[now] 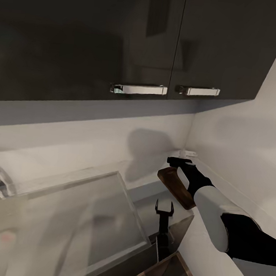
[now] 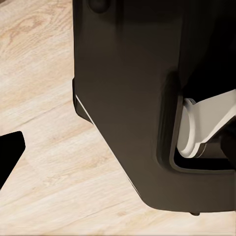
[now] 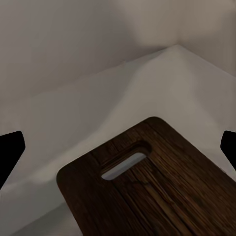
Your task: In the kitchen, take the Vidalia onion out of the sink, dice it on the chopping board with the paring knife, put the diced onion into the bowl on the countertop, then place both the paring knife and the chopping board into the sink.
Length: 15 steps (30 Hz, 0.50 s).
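Our right gripper (image 1: 182,164) is open above the chopping board (image 1: 176,188), which is resting on the countertop (image 1: 156,208) near the corner wall, so we judge it is still to be picked up.

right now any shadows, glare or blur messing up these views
Head view: a soft rounded shadow on the wall behind the chopping board; glossy cabinets carry dim reflections; countertop is hazy. Right wrist view: board grain is sharp, evenly lit. Left wrist view: no glare on the floor.
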Available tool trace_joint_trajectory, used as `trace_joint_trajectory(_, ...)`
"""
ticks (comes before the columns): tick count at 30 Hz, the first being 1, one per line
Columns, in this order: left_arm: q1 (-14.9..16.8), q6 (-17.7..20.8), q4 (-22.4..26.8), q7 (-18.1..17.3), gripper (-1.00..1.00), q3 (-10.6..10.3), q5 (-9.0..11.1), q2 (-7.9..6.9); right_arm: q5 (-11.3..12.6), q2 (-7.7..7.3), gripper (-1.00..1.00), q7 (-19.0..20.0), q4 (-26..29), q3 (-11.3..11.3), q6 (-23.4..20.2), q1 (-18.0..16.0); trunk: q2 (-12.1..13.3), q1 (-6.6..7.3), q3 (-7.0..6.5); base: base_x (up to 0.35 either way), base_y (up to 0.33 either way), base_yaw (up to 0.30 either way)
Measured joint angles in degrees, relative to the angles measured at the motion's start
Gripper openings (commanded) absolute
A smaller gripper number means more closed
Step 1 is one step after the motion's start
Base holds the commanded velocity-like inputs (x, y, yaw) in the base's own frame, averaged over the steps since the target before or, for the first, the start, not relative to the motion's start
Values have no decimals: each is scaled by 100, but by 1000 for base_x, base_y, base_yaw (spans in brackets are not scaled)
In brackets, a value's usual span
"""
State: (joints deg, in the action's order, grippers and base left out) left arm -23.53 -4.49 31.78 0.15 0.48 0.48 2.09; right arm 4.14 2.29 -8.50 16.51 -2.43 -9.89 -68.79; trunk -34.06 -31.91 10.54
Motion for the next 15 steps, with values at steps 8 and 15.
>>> trace_joint_trajectory(8,0,0,-2,1,100,0,6,0,0,0,100,-5,15,2,0,0,0,0,75,0,0,0)
trace_joint_trajectory(15,0,0,4,-2,100,0,7,3,0,-36,100,-7,18,5,0,0,0,0,141,0,0,0)
